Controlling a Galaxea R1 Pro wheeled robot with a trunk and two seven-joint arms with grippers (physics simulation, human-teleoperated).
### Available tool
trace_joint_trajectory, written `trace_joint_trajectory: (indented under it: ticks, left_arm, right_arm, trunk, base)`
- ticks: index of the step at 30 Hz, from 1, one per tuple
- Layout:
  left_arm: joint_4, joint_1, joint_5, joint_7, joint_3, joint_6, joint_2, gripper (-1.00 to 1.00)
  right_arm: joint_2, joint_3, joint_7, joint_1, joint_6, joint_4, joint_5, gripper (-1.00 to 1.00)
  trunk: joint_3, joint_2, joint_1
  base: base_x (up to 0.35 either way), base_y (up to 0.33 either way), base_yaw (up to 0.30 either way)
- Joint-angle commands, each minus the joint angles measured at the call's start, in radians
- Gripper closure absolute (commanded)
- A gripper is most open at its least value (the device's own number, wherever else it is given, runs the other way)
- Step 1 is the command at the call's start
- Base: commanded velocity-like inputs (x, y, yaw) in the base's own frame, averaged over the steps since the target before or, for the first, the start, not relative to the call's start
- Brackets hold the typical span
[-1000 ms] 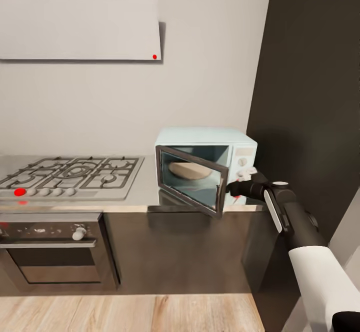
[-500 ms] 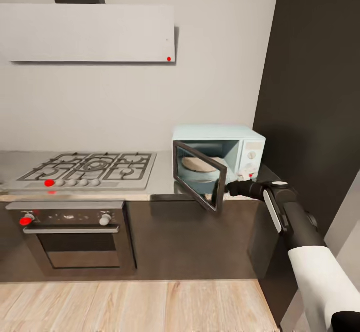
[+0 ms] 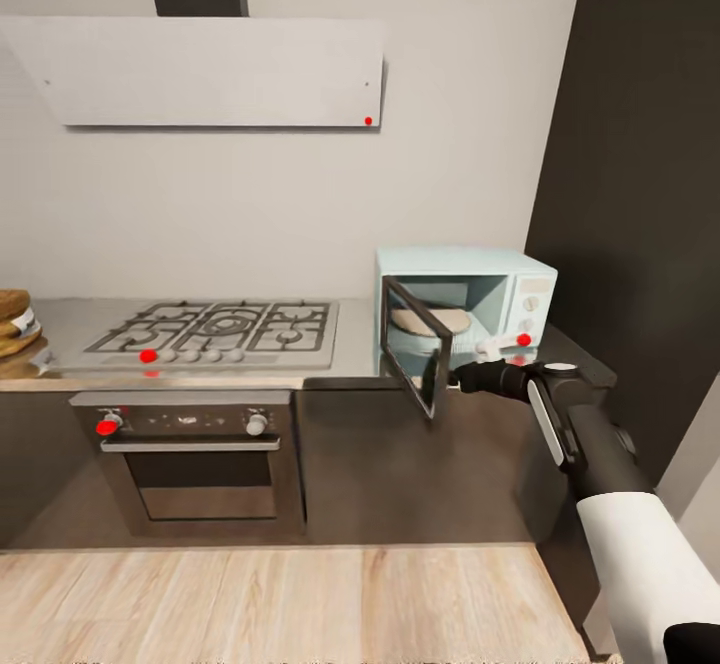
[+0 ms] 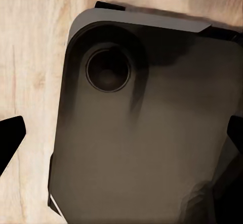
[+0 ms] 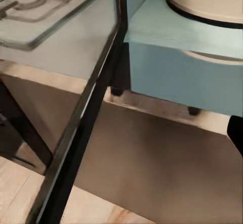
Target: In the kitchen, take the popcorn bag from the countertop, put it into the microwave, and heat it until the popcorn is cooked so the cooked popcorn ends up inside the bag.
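The right gripper (image 3: 452, 378), its opening unclear, meets the free edge of the microwave (image 3: 497, 299) door (image 3: 417, 359), half-open on the countertop (image 3: 340, 354), at the hob's (image 3: 225, 329) three o'clock.

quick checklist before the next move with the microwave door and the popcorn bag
1. Pale-blue boxy microwave door open: ok.
2. Right tool at the door's free edge: ok; grip on it: cannot tell.
3. Round tan plate sits inside the cavity: ok.
4. Tan-brown paper popcorn bag inside the microwave: not ok; it sits at the far end of the light-grey countertop.
5. Left tool holding the bag: not ok.
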Motion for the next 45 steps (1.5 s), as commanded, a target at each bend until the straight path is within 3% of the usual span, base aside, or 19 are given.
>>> trace_joint_trajectory:
  ticks: [1, 20, 22, 24, 27, 33, 38, 45]
  left_arm:
    - [-0.001, 0.0, 0.006, 0.001, 0.001, -0.001, 0.0, -1.0]
    - [-0.001, 0.0, 0.006, 0.001, 0.0, -0.001, 0.0, -1.0]
    - [0.0, 0.0, 0.006, 0.001, 0.0, -0.001, 0.0, -1.0]
    - [0.0, 0.0, 0.006, 0.001, -0.001, -0.001, 0.0, -1.0]
    - [0.0, 0.0, 0.006, 0.001, -0.001, -0.001, 0.0, -1.0]
    - [0.0, 0.0, 0.006, 0.001, -0.001, -0.001, 0.0, -1.0]
    - [0.0, 0.0, 0.006, 0.001, 0.001, -0.001, 0.0, -1.0]
    - [0.0, 0.0, 0.006, 0.001, -0.001, -0.001, 0.001, -1.0]
  right_arm:
    - [0.0, 0.0, 0.007, -0.001, 0.005, -0.001, 0.002, -1.0]
    - [-0.013, -0.02, -0.003, -0.001, 0.002, 0.0, 0.006, -1.0]
    - [-0.024, -0.031, -0.058, -0.001, 0.001, 0.0, 0.012, -1.0]
    - [-0.057, -0.067, -0.127, -0.001, 0.001, 0.0, 0.014, -1.0]
    - [-0.079, -0.099, -0.179, -0.001, -0.001, 0.018, 0.014, -1.0]
    - [-0.088, -0.116, -0.246, -0.001, -0.011, 0.147, 0.016, -1.0]
    - [-0.088, -0.115, -0.31, -0.001, -0.058, 0.331, 0.018, -1.0]
    - [-0.088, -0.11, -0.316, -0.001, -0.339, 0.893, 0.018, -1.0]
  trunk:
    - [-0.001, -0.001, 0.0]
    - [-0.001, -0.001, 0.0]
    - [-0.001, -0.001, 0.0]
    - [-0.001, -0.001, 0.0]
    - [-0.001, -0.001, 0.0]
    - [-0.001, -0.001, 0.0]
    - [-0.001, -0.001, 0.0]
    - [-0.001, -0.001, 0.0]
  base:
    - [-0.111, 0.29, 0.0]
    - [-0.091, 0.243, 0.0]
    - [-0.009, 0.021, 0.0]
    - [-0.003, 0.007, 0.0]
    - [-0.001, 0.002, 0.0]
    - [0.0, 0.0, 0.0]
    - [0.0, 0.0, 0.0]
    - [0.0, 0.0, 0.0]
